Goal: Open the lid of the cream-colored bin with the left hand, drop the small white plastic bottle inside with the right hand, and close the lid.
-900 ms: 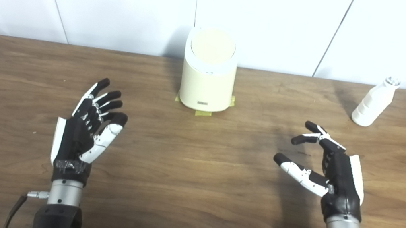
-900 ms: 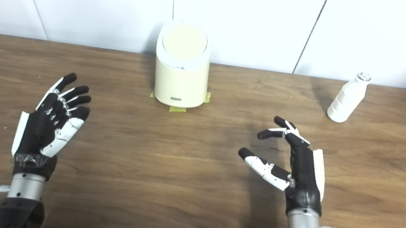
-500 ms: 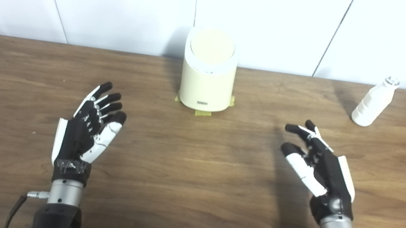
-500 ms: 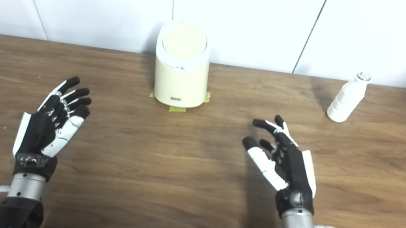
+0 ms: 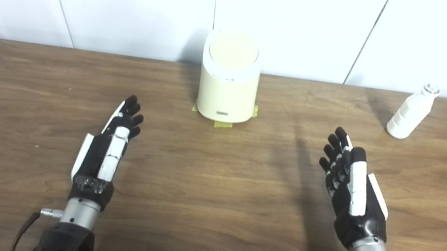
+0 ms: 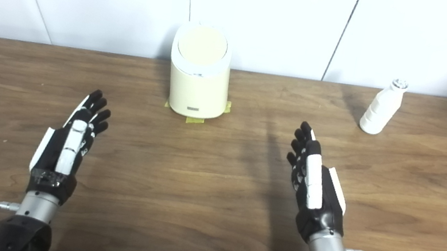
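Both hands empty, fingers straight and together: left hand, right hand. Bin lidded; bottle upright, far right.

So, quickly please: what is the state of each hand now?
Left hand: open, fingers extended, holding nothing.
Right hand: open, fingers extended, holding nothing.

My left hand hovers on the near left, turned edge-on with the thumb uppermost, fingers straight and pointing far, holding nothing. My right hand mirrors it on the near right, fingers stretched out and slightly apart, empty. Both forearms come in from the near edge, wrists straight.
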Action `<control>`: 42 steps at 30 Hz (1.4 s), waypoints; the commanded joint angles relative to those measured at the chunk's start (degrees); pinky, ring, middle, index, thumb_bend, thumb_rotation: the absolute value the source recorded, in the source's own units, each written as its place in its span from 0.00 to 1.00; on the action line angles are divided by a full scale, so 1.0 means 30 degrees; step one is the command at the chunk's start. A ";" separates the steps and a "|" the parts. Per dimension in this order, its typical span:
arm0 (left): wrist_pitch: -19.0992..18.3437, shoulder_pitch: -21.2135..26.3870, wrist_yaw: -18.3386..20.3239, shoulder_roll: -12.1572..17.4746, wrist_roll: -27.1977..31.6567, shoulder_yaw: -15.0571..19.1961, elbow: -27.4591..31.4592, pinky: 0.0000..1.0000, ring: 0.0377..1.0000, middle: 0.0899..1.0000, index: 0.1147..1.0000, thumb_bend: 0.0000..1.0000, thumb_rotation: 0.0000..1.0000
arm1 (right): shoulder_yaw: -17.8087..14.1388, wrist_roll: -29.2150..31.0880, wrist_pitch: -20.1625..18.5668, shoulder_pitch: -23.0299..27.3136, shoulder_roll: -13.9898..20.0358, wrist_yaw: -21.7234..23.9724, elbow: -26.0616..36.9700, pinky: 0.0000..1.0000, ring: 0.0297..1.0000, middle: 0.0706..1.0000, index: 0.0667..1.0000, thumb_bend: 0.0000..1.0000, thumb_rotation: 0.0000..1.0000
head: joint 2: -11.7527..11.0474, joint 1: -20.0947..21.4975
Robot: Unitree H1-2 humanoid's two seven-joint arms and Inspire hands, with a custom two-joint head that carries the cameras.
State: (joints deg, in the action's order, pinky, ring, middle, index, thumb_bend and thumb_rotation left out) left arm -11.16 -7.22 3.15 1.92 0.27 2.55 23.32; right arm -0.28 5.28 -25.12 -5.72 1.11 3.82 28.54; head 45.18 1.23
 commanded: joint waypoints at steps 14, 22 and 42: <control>0.2272 -0.2300 -0.0520 0.0004 -0.1087 -0.0284 -0.1684 0.90 0.90 0.91 0.97 0.57 0.87 | 0.0088 0.0082 0.3294 -0.1465 0.0034 0.0121 -0.1274 1.00 1.00 1.00 1.00 0.59 1.00 | -0.4192 -0.0704; 0.2739 -0.2137 -0.1066 -0.0348 -0.1797 -0.0221 -0.2294 0.86 0.89 0.89 0.94 0.55 0.71 | 0.0036 0.0167 0.4759 -0.1649 0.0168 0.0292 -0.2601 0.97 0.98 0.97 0.97 0.53 1.00 | -0.5691 -0.0868; -0.0857 0.3468 -0.1982 -0.0024 -0.2723 0.0383 0.0044 0.82 0.83 0.81 0.83 0.71 0.37 | 0.0374 -0.1034 0.6553 -0.1138 0.0168 0.0374 -0.5058 0.92 0.96 0.96 1.00 0.55 1.00 | -0.7253 -0.0069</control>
State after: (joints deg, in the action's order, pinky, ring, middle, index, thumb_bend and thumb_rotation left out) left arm -13.60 0.01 -2.25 1.76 -7.26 3.65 21.23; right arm -0.21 2.71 -6.68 -7.11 1.05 4.52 13.06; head 23.38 0.96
